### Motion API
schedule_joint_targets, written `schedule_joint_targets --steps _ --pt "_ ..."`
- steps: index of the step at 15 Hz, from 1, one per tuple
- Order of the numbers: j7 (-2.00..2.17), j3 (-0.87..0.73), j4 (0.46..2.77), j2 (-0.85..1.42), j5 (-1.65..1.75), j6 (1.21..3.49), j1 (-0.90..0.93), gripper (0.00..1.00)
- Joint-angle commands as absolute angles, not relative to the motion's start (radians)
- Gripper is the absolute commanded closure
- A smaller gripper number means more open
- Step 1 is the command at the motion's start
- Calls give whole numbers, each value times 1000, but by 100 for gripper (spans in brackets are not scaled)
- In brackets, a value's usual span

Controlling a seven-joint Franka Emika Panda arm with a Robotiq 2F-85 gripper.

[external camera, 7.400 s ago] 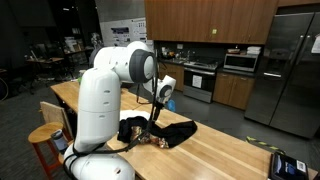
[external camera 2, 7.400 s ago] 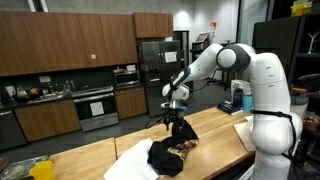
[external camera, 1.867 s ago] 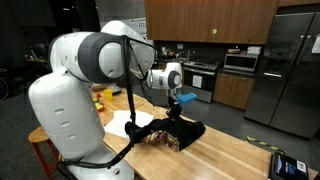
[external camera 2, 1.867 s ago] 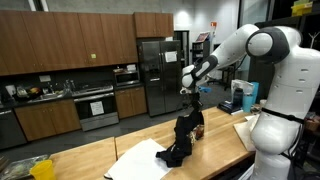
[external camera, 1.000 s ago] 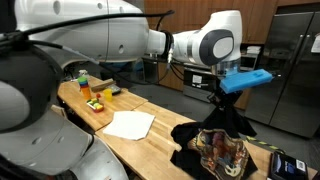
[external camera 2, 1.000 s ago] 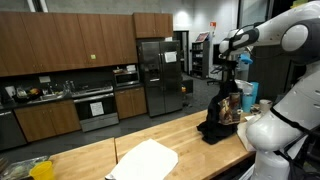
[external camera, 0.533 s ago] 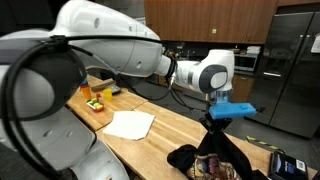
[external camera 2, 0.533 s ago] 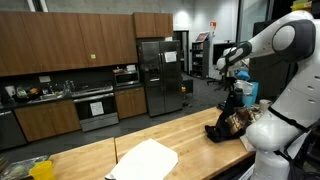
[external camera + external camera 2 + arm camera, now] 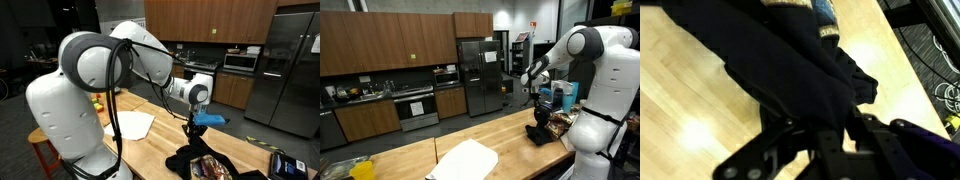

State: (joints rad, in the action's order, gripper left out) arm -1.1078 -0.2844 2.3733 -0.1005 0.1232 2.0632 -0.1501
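Note:
A black garment with a patterned lining [image 9: 205,165] lies heaped on the wooden counter [image 9: 150,145] near its end, also seen as a dark pile [image 9: 540,132]. My gripper [image 9: 194,137] hangs straight down right over the heap, its tips at the top of the cloth [image 9: 538,114]. In the wrist view the black garment [image 9: 780,60] fills about a third of the picture and a fold runs down between the fingers of the gripper [image 9: 825,125]. Dark cloth against dark fingers hides whether the jaws still pinch it.
A white sheet [image 9: 130,124] lies flat mid-counter [image 9: 468,160]. A small black device [image 9: 285,165] sits past the garment by the counter's end. A blue container [image 9: 568,95] stands behind the heap. Kitchen cabinets and a steel fridge [image 9: 480,75] line the back wall.
The garment hung from the raised gripper and was carried along the counter to its end. The arm has come down and the cloth now rests in a heap under the fingers.

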Motion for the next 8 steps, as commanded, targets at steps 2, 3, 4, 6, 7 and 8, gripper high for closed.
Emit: schedule_joint_targets --steps 2,3,4,6,7,8 --pt "-1114 -278 2371 -119 121 2057 -180 70" --pt "-1109 -280 2376 -133 146 2070 -186 45" --pt "-1087 -278 2376 -143 170 2073 -191 45" --pt "-1036 -270 2367 -176 235 2083 -201 35" --pt "-1005 -264 2363 -200 282 2090 -205 28" --pt "-963 -253 2363 -241 347 2094 -208 22"
